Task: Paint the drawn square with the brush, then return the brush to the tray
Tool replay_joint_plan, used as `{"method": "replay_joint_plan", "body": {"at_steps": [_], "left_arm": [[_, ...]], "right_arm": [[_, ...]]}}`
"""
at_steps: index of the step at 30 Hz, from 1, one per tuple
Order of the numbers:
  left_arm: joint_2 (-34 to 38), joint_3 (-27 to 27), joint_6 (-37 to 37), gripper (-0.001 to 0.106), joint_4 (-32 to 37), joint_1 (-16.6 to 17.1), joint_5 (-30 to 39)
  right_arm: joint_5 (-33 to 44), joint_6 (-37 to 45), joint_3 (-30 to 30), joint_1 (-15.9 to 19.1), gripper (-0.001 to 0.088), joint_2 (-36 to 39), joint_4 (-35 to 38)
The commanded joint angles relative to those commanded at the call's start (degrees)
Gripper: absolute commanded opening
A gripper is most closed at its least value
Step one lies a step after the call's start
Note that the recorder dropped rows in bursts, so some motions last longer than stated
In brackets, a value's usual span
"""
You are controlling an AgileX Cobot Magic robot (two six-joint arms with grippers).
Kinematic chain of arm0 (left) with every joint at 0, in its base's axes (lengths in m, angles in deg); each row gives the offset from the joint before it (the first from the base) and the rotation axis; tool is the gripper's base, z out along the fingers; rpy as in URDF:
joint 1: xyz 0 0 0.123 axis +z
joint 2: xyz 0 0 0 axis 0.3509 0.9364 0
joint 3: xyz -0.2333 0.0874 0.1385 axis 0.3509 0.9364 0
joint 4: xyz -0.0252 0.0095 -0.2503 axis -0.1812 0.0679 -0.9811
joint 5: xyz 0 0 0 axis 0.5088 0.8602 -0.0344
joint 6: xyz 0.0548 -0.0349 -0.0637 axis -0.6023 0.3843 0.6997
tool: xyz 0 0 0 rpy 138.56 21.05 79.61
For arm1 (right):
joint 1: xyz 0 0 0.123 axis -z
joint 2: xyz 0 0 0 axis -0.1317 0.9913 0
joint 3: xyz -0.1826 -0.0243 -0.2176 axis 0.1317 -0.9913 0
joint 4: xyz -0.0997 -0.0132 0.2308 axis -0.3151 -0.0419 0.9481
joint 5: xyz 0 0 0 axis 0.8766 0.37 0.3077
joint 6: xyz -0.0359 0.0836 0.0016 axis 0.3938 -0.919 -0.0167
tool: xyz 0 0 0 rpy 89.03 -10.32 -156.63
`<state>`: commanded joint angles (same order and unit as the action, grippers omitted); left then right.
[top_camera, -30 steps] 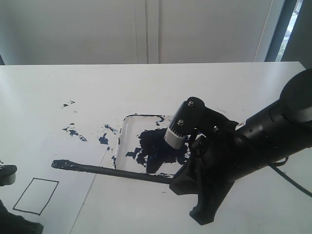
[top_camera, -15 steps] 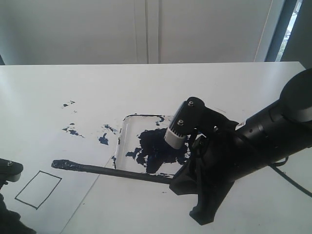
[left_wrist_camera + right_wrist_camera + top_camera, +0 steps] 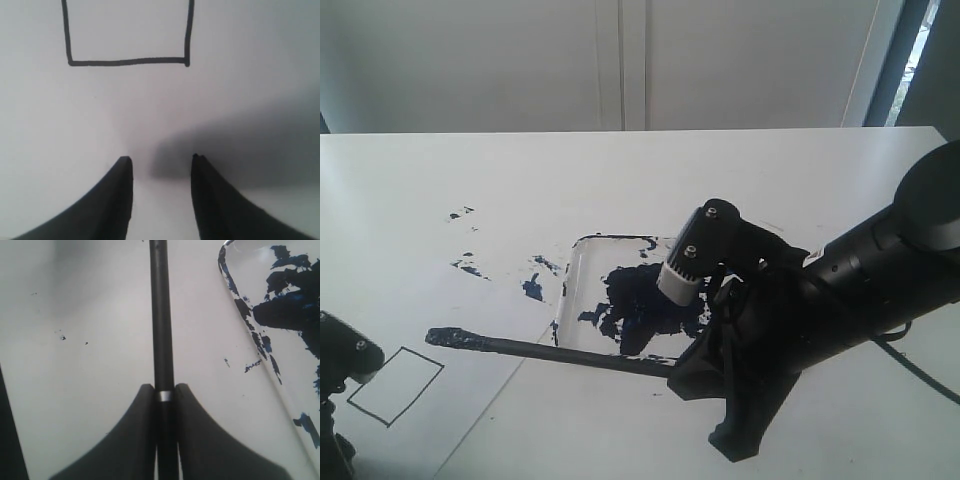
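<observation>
The drawn square (image 3: 395,385) (image 3: 127,30) is a blank black outline on white paper at the front left. My left gripper (image 3: 342,365) (image 3: 161,159) hovers just beside it, open, with only paper between its fingers. The brush (image 3: 550,352) (image 3: 161,315) is held level and low, its dark tip pointing left over the paper, short of the square. My right gripper (image 3: 678,367) (image 3: 164,387) is shut on its handle end. The clear tray (image 3: 582,240) (image 3: 235,295), with a navy paint pool, lies behind the brush.
Dried paint specks (image 3: 470,266) and a blotch (image 3: 532,288) mark the paper left of the tray. The bulky right arm (image 3: 820,300) covers the tray's right side. The paper's edge (image 3: 500,400) runs diagonally under the brush.
My left gripper has come further into view at the front left. The paper with the square has turned and shifted slightly. The right gripper and brush have stayed still.
</observation>
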<state>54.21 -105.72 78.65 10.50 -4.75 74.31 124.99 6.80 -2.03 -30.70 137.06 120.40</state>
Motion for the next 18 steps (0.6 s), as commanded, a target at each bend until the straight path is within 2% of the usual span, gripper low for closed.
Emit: {"method": "replay_joint_plan", "body": {"at_steps": [5,8,11,14,18], "left_arm": [[-4.5,-1.5,5.7,0.043,-0.9,0.0,1.2],[-6.1,-1.9,9.4,0.042,2.7,0.2,2.5],[-6.1,-1.9,19.5,0.042,9.2,2.9,4.8],[-6.2,-1.9,27.1,0.043,16.1,8.0,6.3],[-6.2,-1.9,29.6,0.046,15.0,15.3,1.8]], "right_arm": [[0.0,0.0,0.0,0.0,0.0,0.0,0.0],[0.0,0.0,0.0,0.0,0.0,0.0,0.0],[0.1,0.0,0.0,0.0,0.0,0.0,0.0],[0.3,0.0,0.0,0.0,0.0,0.0,0.0],[0.3,0.0,0.0,0.0,0.0,0.0,0.0]]}}
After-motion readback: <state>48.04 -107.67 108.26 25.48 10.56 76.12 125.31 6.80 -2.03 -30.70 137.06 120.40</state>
